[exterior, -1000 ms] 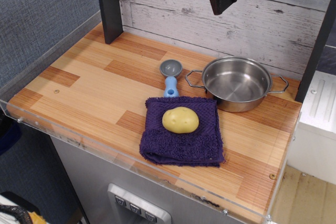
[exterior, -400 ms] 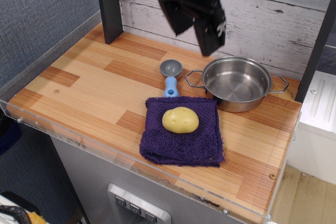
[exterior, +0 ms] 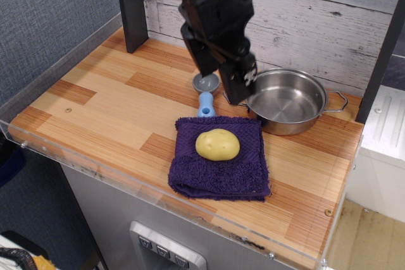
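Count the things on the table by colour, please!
Yellow: 1, potato
Purple: 1, cloth
Blue: 1, scoop
Silver: 1, pot
Total: 4

You have brought the gripper [exterior: 219, 88] down and leftward from the top edge of the view. Its parted fingers now cover part of the blue scoop's [exterior: 205, 104] grey head and the steel pot's [exterior: 288, 126] left handle, both fully visible a second ago.
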{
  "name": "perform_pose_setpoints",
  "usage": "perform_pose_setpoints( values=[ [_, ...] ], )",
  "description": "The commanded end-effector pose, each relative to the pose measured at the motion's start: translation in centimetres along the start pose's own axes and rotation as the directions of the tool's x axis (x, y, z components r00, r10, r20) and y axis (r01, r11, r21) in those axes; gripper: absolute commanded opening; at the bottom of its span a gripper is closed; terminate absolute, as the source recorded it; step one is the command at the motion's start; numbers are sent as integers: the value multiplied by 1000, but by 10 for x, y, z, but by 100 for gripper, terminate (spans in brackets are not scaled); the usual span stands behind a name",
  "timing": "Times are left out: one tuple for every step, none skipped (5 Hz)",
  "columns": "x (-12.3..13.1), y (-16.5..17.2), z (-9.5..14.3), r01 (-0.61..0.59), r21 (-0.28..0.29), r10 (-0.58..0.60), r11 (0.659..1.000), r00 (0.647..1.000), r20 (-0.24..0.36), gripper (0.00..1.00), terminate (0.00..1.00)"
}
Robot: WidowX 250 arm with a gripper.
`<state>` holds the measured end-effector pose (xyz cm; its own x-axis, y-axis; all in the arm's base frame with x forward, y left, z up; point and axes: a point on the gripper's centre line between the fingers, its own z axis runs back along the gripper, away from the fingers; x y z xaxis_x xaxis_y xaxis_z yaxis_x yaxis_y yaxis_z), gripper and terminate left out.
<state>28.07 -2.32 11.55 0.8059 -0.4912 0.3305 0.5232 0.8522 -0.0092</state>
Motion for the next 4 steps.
perform_pose_setpoints(
  values=[
    [0, 5, -25, 43, -8, -43, 999, 999, -29, 100, 0],
    [-5, 2, -42, 51, -27, -52, 998, 997, -52, 100, 0],
    [-2, -2, -52, 94, -27, -96, 995, 993, -68, 100, 0],
    [-9, -6, -56, 132, -51, -135, 990, 988, -78, 100, 0]
  ],
)
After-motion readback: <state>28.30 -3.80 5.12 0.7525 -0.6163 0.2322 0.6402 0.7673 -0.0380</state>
